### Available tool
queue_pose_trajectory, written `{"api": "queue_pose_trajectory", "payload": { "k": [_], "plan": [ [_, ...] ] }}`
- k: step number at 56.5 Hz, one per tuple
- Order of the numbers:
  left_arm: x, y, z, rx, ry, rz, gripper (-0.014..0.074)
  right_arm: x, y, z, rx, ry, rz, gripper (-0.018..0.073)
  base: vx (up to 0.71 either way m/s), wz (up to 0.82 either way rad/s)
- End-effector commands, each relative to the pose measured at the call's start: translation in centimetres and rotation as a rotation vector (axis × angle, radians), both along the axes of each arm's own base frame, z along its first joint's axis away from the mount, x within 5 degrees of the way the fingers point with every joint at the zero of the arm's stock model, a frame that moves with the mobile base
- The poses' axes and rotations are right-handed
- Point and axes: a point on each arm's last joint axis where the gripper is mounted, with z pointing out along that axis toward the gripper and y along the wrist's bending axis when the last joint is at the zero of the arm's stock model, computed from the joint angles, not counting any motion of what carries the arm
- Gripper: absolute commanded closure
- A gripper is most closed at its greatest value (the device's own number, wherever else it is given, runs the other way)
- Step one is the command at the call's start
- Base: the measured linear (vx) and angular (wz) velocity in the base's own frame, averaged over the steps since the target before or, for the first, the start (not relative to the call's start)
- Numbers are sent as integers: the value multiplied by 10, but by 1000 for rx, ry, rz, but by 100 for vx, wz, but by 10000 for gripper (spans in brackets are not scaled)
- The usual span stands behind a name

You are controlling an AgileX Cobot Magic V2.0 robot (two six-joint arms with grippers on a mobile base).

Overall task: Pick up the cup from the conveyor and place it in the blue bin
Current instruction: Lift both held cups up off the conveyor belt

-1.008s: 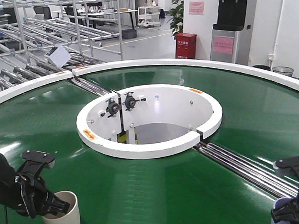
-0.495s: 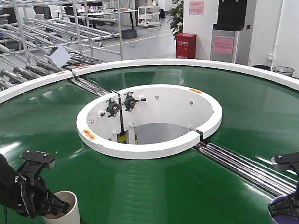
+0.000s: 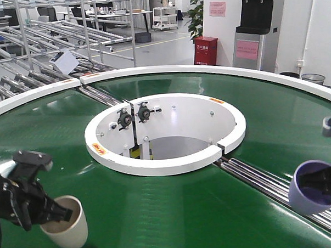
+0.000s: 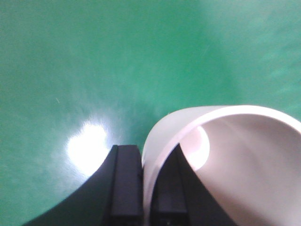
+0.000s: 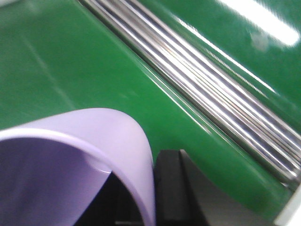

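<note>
The conveyor is a dark green ring belt with white edging. At the front left, my left gripper is shut on the wall of a cream cup, which tilts slightly. In the left wrist view one finger is outside the cream cup and the other inside. At the right edge, my right gripper is shut on the rim of a purple cup, held above the belt. The right wrist view shows the purple cup pinched against the outer finger. The blue bin is out of view.
A white-walled round opening sits mid-belt. Steel rollers cross the belt at the right, just under the purple cup; more rollers lie at the back left. Metal racks stand behind the conveyor.
The right gripper has risen and swung up with the purple cup, now fully in view. The left gripper has risen with the cream cup, which now tilts.
</note>
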Motion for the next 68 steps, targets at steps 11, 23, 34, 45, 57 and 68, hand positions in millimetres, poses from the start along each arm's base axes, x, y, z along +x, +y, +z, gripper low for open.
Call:
{"api": "queue_pose_trajectory", "payload": {
  "k": [11,23,34,45,57,68],
  "plan": [
    [-63,-2,104,-109,-393,21,603,-40,7,71,61,-341,83,568,0,0],
    [-131,-2,130,-121,-577,-5,603,-88,5,107,-33,-495,147,568,0,0],
    [-183,5,162,-142,-746,-9,603,-123,4,109,-39,-558,150,568,0,0],
    [-211,8,173,-152,-797,-26,603,-135,3,92,-45,-589,145,568,0,0],
    [-219,8,175,-154,-802,-32,603,-138,3,94,-46,-607,144,568,0,0],
    [-218,8,175,-154,-801,-32,603,-138,3,94,-46,-605,144,568,0,0]
  ]
}}
